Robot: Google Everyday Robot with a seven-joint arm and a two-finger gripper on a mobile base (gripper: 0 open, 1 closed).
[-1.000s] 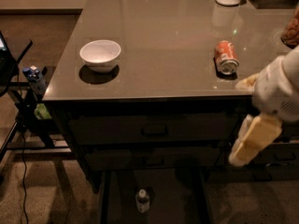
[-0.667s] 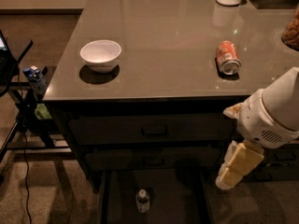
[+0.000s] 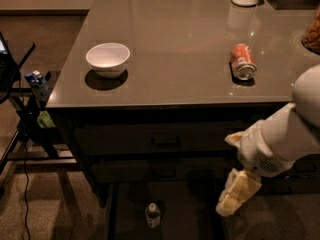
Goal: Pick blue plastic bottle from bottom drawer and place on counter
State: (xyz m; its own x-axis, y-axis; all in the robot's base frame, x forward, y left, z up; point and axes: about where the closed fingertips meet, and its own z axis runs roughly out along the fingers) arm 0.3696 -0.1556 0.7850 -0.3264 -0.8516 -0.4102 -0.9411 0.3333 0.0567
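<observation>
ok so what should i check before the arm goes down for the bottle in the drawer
1. Bottom drawer pulled open: ok.
2. Blue plastic bottle standing upright on the drawer floor, nothing touching it: ok.
3. Gripper lined up over the bottle: not ok. It hangs off to the right in the view, apart from the bottle.
4. Drawer floor between gripper and bottle free of other things: ok.
5. Bare counter space between the white bowl and the orange soda can: ok.

Counter (image 3: 175, 34) was glossy grey-brown; bowl (image 3: 107, 59) white; soda can (image 3: 242, 61) orange; plastic bottle (image 3: 152, 215) clear, white-capped; bottom drawer (image 3: 185, 206) dark; gripper (image 3: 237, 194), low right, pale yellow.
</observation>
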